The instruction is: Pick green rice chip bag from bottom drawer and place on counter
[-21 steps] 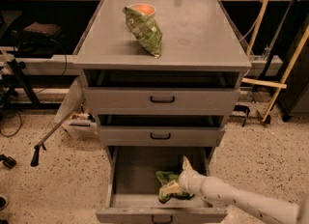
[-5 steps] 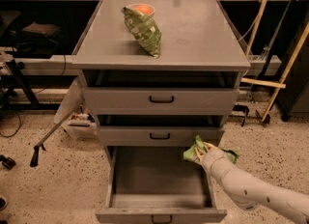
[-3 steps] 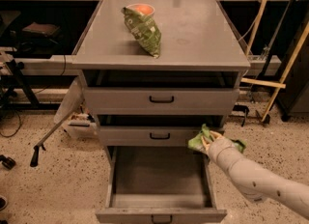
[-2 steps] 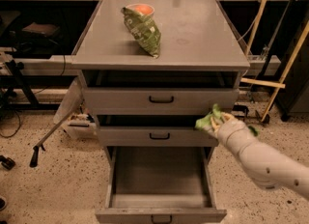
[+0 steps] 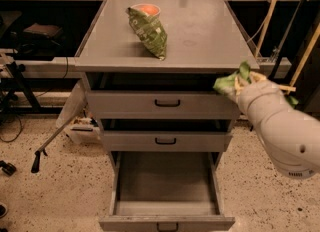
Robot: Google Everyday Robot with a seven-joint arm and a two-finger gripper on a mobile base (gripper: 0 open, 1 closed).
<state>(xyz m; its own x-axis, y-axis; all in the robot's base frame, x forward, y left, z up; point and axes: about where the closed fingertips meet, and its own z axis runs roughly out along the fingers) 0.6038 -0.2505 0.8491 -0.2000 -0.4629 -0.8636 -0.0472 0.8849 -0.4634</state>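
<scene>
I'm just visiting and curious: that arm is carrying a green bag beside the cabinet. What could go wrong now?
The gripper holds the green rice chip bag about level with the front corner of the counter, so the bag might snag there. Set down near that edge, it could slip off.

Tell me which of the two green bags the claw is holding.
The crumpled bright-green bag, gripped in the claw just off the right front corner of the counter; the darker, leaf-patterned bag lies on that counter.
</scene>
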